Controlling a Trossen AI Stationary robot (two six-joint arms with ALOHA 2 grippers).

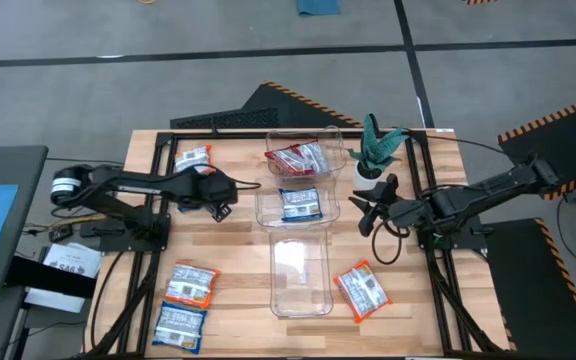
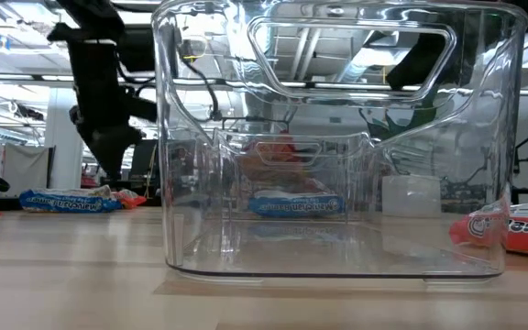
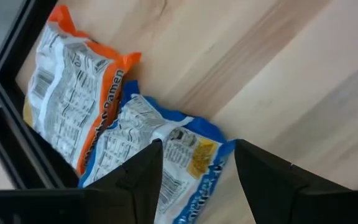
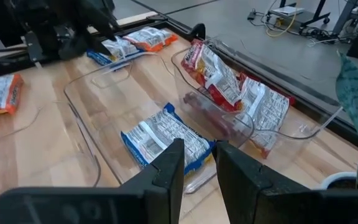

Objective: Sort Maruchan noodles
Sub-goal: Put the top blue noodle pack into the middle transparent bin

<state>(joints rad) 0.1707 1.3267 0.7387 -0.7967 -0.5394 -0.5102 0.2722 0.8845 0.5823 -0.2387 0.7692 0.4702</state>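
Blue noodle packet (image 3: 166, 155) lies flat on table (image 1: 238, 270) by the far left corner, touching an orange packet (image 3: 73, 99). Left gripper (image 1: 220, 200) hovers near it, jaws apart, empty; packet sits just ahead between them, long axis roughly along the reach. Right gripper (image 1: 366, 212) waits beside bins (image 1: 298, 290), jaws narrowly apart, empty. Left arm is nearer.

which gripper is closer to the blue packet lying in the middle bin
Right. The right gripper sits just beside the middle bin holding the blue packet; the left gripper is slightly farther off, past the bin's other side.
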